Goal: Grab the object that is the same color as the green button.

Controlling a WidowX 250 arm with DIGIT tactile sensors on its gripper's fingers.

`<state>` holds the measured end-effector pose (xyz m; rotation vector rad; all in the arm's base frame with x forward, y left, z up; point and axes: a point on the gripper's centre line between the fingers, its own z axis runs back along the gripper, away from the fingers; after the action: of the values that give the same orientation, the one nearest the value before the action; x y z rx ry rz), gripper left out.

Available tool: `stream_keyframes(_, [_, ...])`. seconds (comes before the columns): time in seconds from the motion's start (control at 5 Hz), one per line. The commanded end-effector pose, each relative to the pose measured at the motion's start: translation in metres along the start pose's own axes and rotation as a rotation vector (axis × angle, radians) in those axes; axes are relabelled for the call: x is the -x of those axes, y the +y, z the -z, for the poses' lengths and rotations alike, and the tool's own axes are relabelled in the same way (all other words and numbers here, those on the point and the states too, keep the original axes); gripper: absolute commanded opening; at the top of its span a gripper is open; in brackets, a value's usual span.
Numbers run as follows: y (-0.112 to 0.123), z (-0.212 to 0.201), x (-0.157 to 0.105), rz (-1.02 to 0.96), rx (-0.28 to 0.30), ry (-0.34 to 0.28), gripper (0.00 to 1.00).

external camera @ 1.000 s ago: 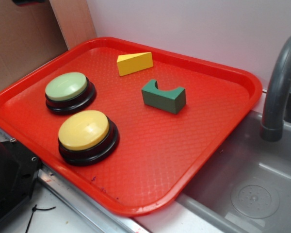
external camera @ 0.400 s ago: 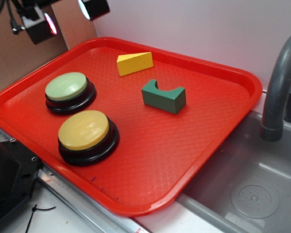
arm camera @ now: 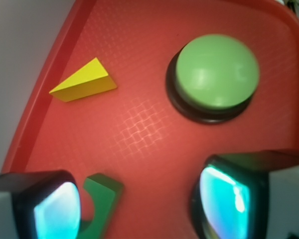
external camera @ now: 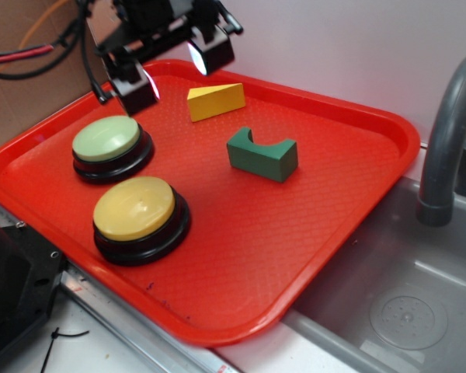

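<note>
Nothing is grabbed yet: your gripper hangs at upper left, jaws spread and empty, apart from the green block at frame centre.

Looks like a robot lab bench done up as a pretend kitchen. A grey plastic toy sink basin with a curved grey faucet sits right beside a red textured plastic cafeteria tray. A plain pale wall and brown cardboard sheet back it, with loose red and black cables hanging there.
</note>
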<state>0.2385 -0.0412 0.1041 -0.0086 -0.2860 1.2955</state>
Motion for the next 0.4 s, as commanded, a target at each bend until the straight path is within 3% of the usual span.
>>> stream_keyframes(0.0, [-0.017,0.033,0.012,-0.001,0.083,-0.008,1.0])
stream_keyframes(0.2, [-0.024,0.051,0.014,0.018,0.08,0.014,1.0])
